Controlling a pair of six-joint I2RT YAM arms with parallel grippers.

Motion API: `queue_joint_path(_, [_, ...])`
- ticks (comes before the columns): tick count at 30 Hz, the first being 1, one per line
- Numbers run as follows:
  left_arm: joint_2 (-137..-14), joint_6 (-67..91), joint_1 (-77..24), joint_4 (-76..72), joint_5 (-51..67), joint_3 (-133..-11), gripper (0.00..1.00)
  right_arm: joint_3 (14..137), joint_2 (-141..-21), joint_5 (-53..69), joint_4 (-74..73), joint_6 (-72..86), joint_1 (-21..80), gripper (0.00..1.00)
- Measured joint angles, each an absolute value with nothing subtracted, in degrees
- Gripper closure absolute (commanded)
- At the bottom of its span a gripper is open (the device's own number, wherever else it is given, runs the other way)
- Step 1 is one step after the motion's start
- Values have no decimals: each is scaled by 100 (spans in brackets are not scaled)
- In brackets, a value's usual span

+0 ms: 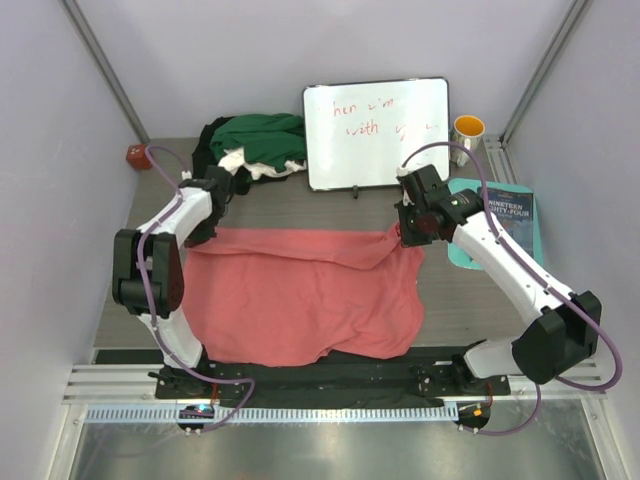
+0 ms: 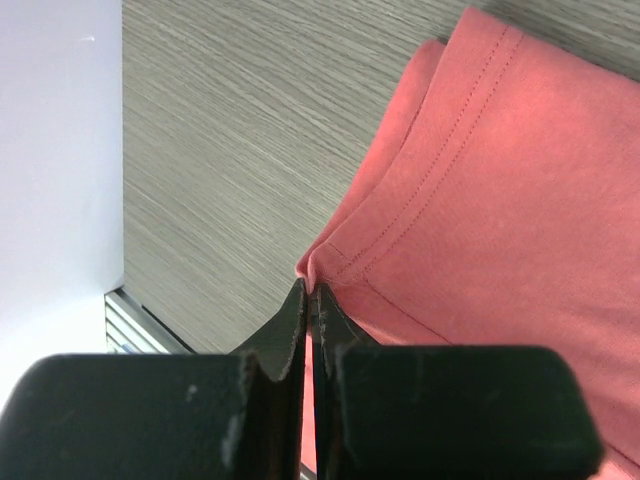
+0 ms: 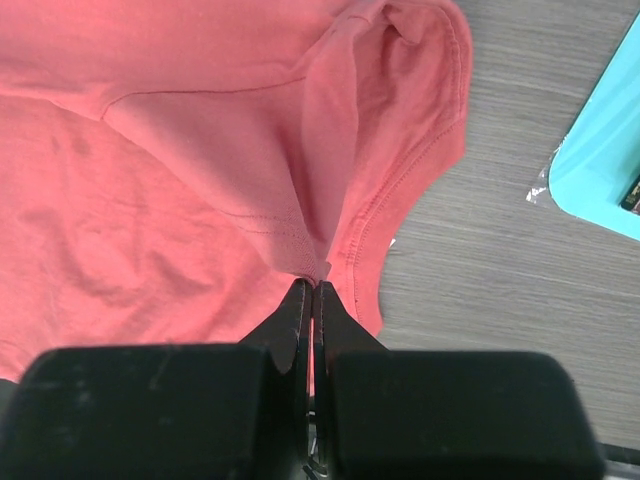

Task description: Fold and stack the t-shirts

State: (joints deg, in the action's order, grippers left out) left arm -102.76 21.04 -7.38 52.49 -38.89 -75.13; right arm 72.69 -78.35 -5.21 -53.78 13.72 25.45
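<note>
The left gripper point(image 2: 308, 292) is clenched on a stitched hem corner of the salmon-pink t-shirt point(image 1: 300, 300). The shirt lies spread and rumpled across the middle of the wooden table point(image 1: 455, 300), its far edge creased into a loose fold. Behind it, a heap of dark green, white and black shirts point(image 1: 258, 140) sits beside the whiteboard point(image 1: 377, 135). The right gripper point(image 3: 313, 287) is clamped on the shirt's far-right hemmed corner.

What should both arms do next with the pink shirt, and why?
Probably lift both pinched ends together and carry them toward the near edge. The left gripper and right gripper are each shut on the far edge of the salmon-pink shirt, which lies spread open.
</note>
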Motion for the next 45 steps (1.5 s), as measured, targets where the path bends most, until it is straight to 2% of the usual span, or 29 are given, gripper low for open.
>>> queue_joint_path(13, [-10289,2108,-832,5277,-3686,-7345,100,6947,-7865,-521,-5393,1417,2545,99])
queue_joint_path(29, [-10943,2397,-838,5492,-3887,-7352,100,6702,-8031,-292,-5430,1529,2545,99])
queue_joint_path(33, [-10947,2408,-819,5513,-3900,-7354,65,6641,-8031,-287,-5435,1544,2545,97])
queue_joint_path(35, [-10949,2427,-812,5540,-3905,-7356,62,6630,-8031,-263,-5437,1544,2545,96])
queue_joint_path(36, [-10949,2451,-810,5555,-3913,-7358,55,6624,-8031,-257,-5446,1549,2545,95])
queue_joint_path(39, [-10945,2493,-812,5614,-3946,-7360,48,6617,-8031,-242,-5474,1577,2545,88])
queue_joint_path(43, [-10816,2517,-808,5653,-4007,-7360,46,6617,-8031,-242,-5579,1634,2545,85])
queue_joint_path(45, [-10608,2528,-808,5664,-4060,-7382,46,6617,-8018,-266,-5614,1667,2545,78])
